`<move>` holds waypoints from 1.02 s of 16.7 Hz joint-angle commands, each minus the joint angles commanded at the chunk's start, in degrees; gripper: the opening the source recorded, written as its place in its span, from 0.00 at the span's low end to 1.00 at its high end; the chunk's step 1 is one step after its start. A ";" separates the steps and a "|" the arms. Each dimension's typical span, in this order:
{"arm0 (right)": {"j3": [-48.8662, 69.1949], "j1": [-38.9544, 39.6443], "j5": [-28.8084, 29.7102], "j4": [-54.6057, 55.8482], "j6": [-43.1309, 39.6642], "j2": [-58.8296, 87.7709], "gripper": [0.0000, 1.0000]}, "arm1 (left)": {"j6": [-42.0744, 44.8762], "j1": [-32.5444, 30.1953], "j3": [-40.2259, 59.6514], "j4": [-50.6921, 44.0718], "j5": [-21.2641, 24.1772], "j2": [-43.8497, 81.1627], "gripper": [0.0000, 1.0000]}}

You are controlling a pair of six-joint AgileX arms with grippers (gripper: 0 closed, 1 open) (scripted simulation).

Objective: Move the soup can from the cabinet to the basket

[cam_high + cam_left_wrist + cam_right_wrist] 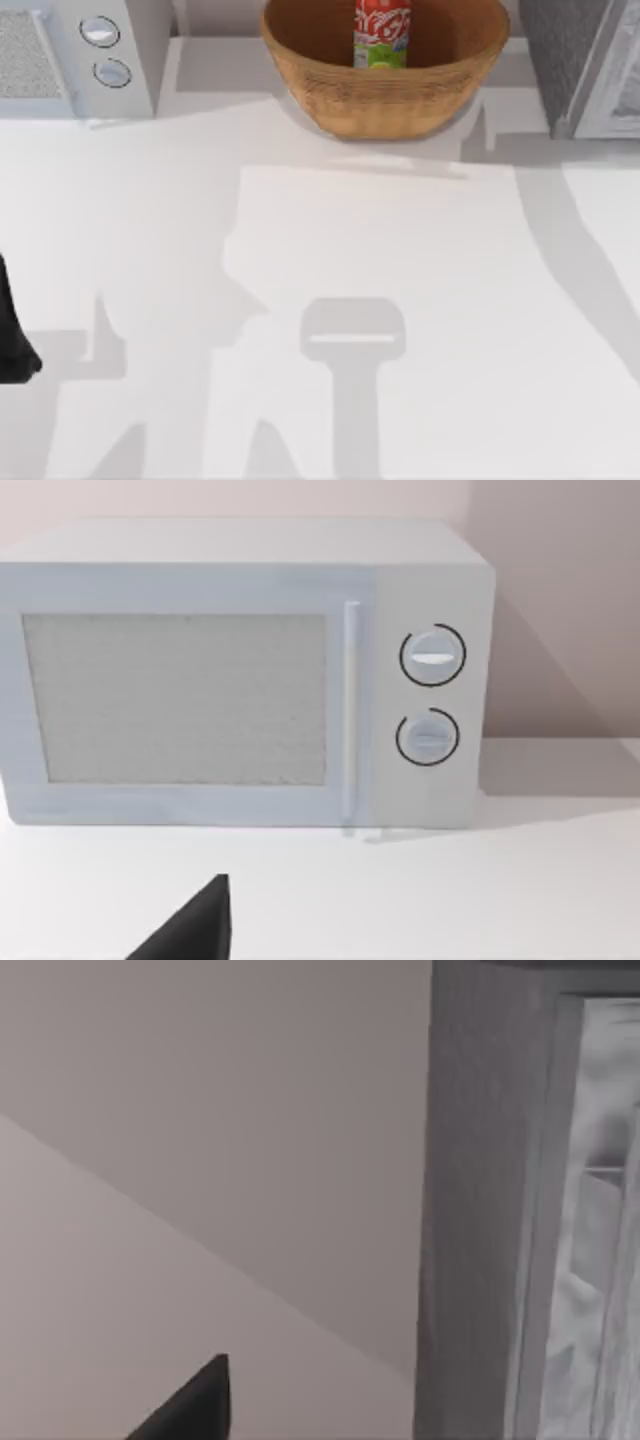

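The soup can [382, 32], red-labelled with a green band at its base, stands upright inside the tan wicker basket [385, 100] at the back middle of the table. The dark grey speckled cabinet [560, 60] sits at the back right, and its pale-framed door [612, 95] faces the table. In the right wrist view the cabinet's side wall [480, 1210] is close, with a dark part of my right gripper [195, 1405] low in the picture. My left arm [12, 335] is parked at the table's left edge, and a dark part of my left gripper [195, 925] shows in its wrist view.
A white microwave [75, 50] with two round knobs [100, 32] stands at the back left; the left wrist view faces its front [240, 675]. The white table [380, 300] stretches in front of the basket, crossed by arm shadows.
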 joint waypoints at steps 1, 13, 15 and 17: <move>-5.22 -1.50 -1.54 -1.47 -0.04 -7.61 1.00 | 0.00 0.00 0.00 0.00 0.00 0.00 1.00; -55.66 -16.73 -16.41 -16.14 -0.51 -69.49 1.00 | 0.00 0.00 0.00 0.00 0.00 0.00 1.00; -57.82 -17.50 -17.15 -16.87 -0.53 -71.72 1.00 | 0.00 0.00 0.00 0.00 0.00 0.00 1.00; -58.04 -17.58 -17.22 -16.94 -0.53 -71.94 1.00 | 0.00 0.00 0.00 0.00 0.00 0.00 1.00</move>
